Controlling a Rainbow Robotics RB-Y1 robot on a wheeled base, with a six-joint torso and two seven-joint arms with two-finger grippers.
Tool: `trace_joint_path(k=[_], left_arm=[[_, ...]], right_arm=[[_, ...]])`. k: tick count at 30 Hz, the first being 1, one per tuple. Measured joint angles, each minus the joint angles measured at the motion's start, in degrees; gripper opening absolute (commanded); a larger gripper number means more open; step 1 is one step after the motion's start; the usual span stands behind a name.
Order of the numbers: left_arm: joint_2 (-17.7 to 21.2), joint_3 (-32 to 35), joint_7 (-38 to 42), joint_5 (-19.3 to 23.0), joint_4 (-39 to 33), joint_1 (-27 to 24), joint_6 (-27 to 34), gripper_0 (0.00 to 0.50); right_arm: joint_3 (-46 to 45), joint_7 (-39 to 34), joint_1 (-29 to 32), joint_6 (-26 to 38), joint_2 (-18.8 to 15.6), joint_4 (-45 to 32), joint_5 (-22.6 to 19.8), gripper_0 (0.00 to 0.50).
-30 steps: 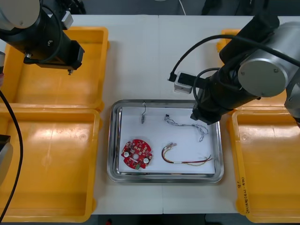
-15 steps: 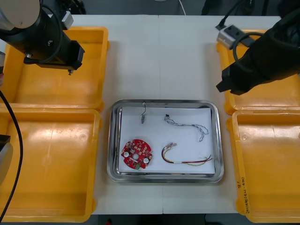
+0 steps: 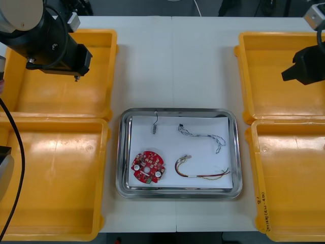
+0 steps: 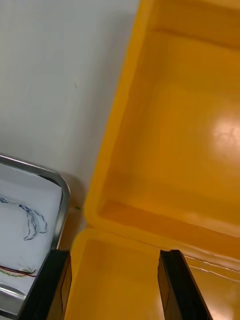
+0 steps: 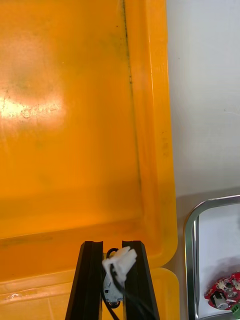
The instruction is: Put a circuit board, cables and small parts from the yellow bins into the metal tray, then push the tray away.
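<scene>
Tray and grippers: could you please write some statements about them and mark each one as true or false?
1. The circuit board lies in the tray. True.
2. The right gripper holds a cable. False: its fingers stand apart with nothing between them, above the right bins.
3. The left gripper is shut on a black cable with a white plug. True.
4. The blue and white cable lies in a bin. False: it lies in the tray.
5. The left gripper hangs over the tray. False: it is over the far left bin.
</scene>
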Motion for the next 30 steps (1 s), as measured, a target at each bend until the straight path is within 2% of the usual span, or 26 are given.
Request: trace_joint_path(k=[8,18,30], left_arm=[[0.0,0.0,0.0,0.1,0.0,0.0,0.0,0.0],[0.0,-0.7,0.9,0.9,-0.4,0.0,0.0,0.0],[-0.5,-5.5,7.8,1.6,-3.2,0.0,0.0,0.0]], right_arm=[[-6.5,0.0,6.3,0.0,-1.0,0.0,2.4,0.5],[-8.8,-0.1,12.5,0.0,-3.0,0.0,3.5,0.5],[-11.1,-0.8,19.2,0.0,-3.3,0.0,4.2,0.5]])
